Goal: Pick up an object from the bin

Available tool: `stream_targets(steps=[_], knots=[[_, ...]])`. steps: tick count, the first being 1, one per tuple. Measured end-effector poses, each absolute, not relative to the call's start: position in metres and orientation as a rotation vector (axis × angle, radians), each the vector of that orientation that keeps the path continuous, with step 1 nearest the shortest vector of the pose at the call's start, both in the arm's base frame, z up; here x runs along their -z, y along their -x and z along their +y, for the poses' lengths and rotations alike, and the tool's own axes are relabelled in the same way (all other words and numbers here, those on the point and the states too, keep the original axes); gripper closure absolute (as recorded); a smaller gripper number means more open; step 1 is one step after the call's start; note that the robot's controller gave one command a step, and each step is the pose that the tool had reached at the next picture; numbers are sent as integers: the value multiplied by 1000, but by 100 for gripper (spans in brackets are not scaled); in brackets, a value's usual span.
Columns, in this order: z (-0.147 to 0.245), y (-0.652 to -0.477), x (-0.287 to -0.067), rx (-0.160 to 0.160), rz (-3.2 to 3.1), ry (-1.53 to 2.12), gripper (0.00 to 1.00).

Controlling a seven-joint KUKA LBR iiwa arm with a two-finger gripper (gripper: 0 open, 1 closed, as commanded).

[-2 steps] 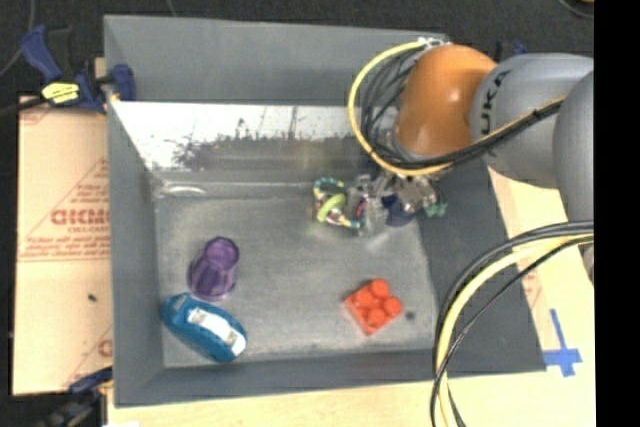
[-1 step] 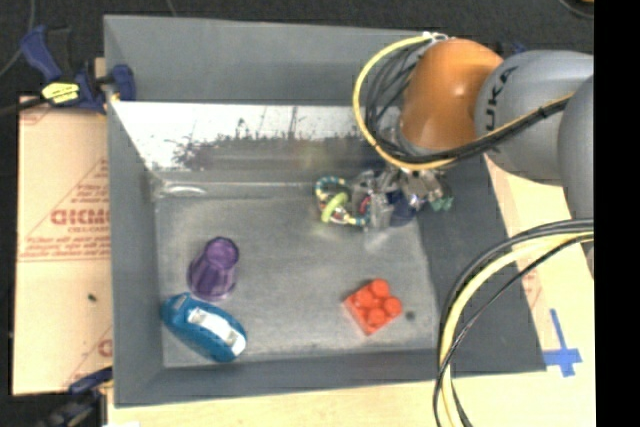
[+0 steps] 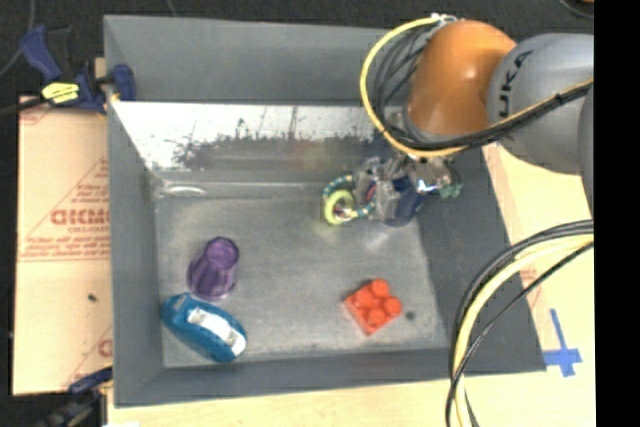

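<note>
The end effector (image 3: pixel 388 198) sits low near the back of the bin (image 3: pixel 250 55) floor, right of middle, and I cannot tell whether it is apart or together. Just beside it, on its left, lies a small yellow-green ring (image 3: pixel 338 206); whether they touch is unclear. The ring looks light and probably stiff plastic, with a smooth, rounded band that may slip, so a pinch across the band through its hole seems safest. The purple cup (image 3: pixel 215 267), the blue and white thing (image 3: pixel 205 327) and the orange-red studded block (image 3: pixel 374 306) lie well apart from it
</note>
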State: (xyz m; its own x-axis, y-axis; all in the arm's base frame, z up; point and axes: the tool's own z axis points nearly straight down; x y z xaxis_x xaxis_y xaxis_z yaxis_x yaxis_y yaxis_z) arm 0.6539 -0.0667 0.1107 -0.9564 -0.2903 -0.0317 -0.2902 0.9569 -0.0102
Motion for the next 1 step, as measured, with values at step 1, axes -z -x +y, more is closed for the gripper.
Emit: stream_targets(steps=[1], knots=[[-66, -653, -108, 7, 3078, 466, 100]])
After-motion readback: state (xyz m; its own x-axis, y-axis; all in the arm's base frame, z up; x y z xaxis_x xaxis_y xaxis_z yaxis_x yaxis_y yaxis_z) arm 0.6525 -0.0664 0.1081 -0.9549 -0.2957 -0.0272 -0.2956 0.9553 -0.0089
